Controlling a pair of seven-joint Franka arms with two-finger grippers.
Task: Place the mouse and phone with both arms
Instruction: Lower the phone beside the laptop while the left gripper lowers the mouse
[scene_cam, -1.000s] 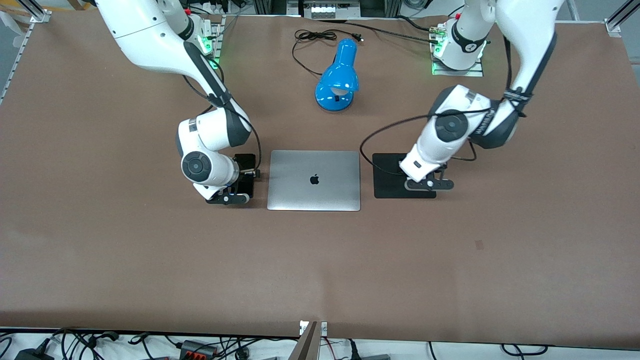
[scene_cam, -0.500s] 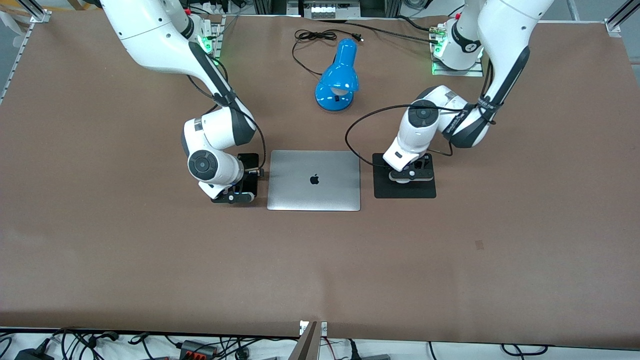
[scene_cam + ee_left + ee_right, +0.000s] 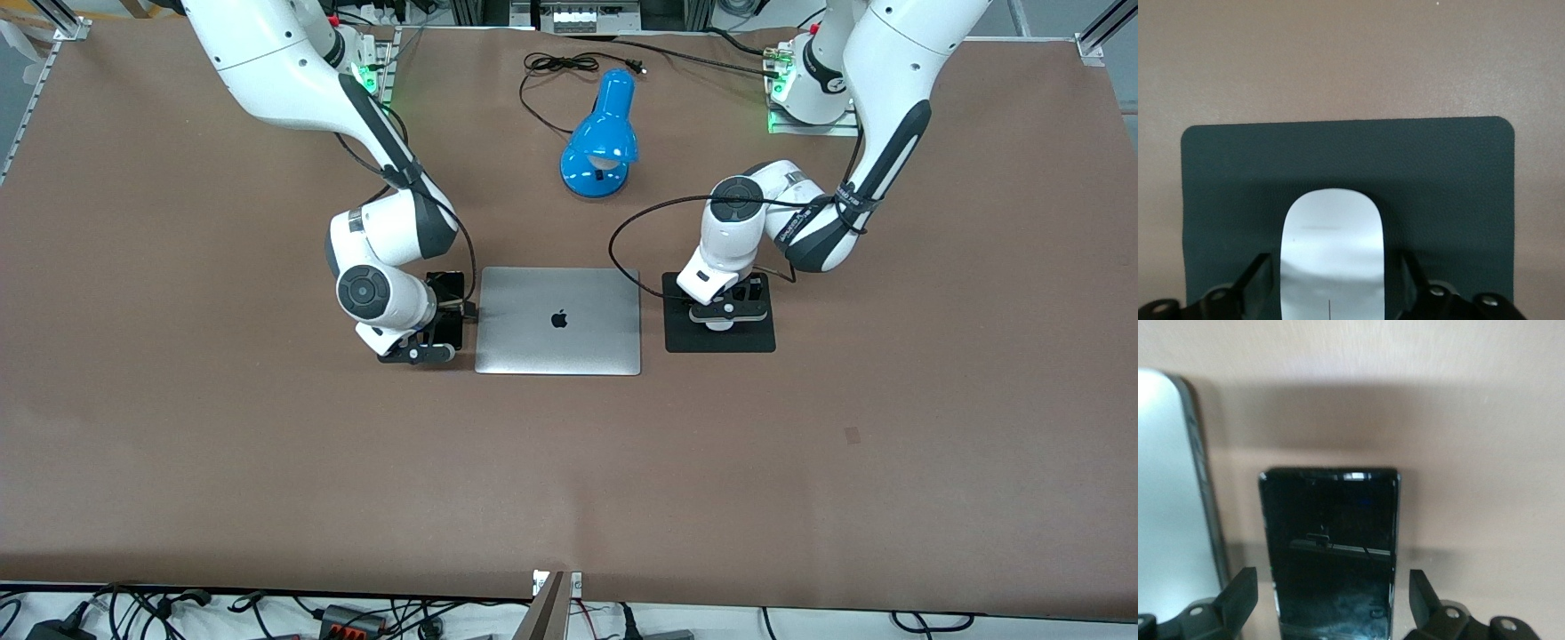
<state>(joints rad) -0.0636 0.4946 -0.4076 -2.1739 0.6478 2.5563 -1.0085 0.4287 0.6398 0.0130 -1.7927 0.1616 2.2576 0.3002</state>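
The white mouse lies on the square black mat. My left gripper is low over it, open, with a finger on each side and a small gap to each. In the front view the gripper covers most of the mouse on the mat. The black phone lies flat on the table beside the laptop. My right gripper is open, straddling it without touching. In the front view that gripper hides part of the phone.
A closed silver laptop lies between the phone and the mat; its edge shows in the right wrist view. A blue desk lamp with a black cable lies farther from the front camera, between the arm bases.
My left gripper has moved from the mat's edge toward the laptop, over the mat's middle, and come lower. My right gripper has shifted slightly toward the laptop.
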